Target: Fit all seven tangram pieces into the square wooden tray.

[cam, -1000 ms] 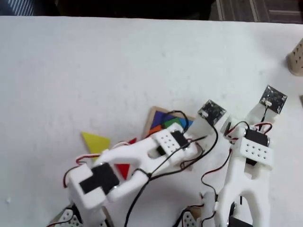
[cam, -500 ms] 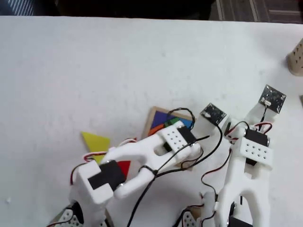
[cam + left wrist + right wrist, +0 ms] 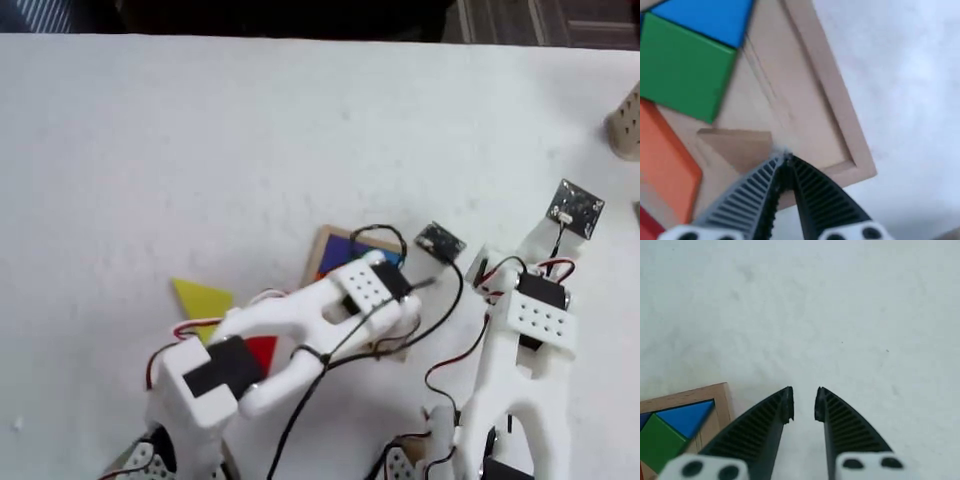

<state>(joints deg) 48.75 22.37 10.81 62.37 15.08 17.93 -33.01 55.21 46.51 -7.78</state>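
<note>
— How far along is the puzzle?

— Past halfway, I'd judge, but not finished. Well left of the tray, a yellow triangle lies loose on the table. Nearer the tray on that same side, a red piece shows from under the left arm. Both are outside the rim.

— And inside the tray?

— A green square, a blue triangle touching it, and an orange piece lie flat on the floor. The high view adds a purple piece. The corner of the floor beside the green square is bare wood, so there is room to fill.

— What about the claws?

— The left gripper hangs over that bare corner with its fingers pressed together and nothing between them. The right gripper sits over the table just off the tray's right side, its fingers a narrow gap apart and empty.

— So what's left?

— At least the yellow triangle and the red piece need fetching and seating. I cannot count every seated piece, because the arm hides part of the tray.
</note>
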